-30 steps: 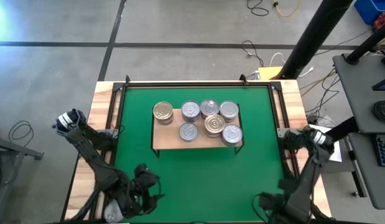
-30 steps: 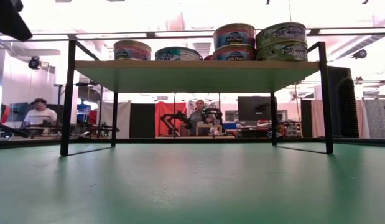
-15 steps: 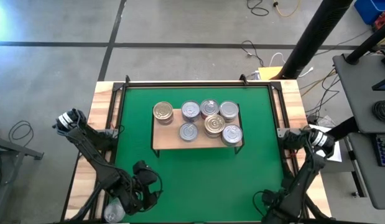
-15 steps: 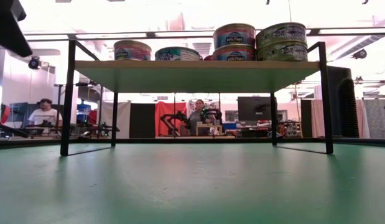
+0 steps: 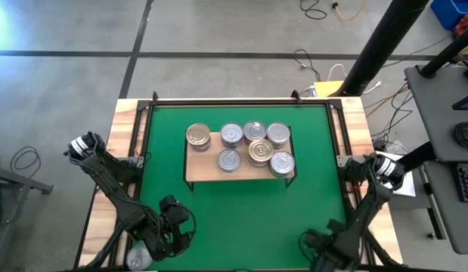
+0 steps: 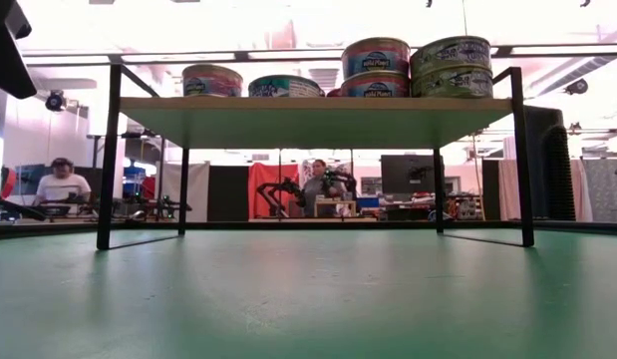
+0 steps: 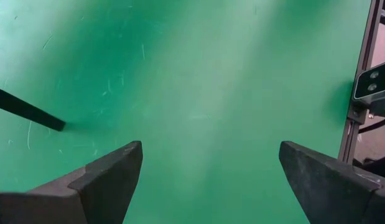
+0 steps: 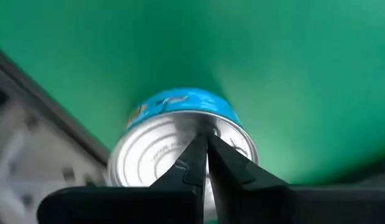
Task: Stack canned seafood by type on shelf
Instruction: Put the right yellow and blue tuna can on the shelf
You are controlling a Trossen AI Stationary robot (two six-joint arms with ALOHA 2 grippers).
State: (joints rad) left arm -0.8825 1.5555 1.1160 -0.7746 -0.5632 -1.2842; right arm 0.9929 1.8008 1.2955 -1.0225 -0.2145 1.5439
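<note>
While seven tins [image 5: 249, 145] are seen on the shelf [image 5: 205, 171], the step is judged a fresh pickup: the right gripper [image 8: 206, 144], shut and empty, hangs over a blue-labelled tin [image 8: 180, 130], so reopening is required; the left gripper [image 7: 211, 168] waits open.
</note>
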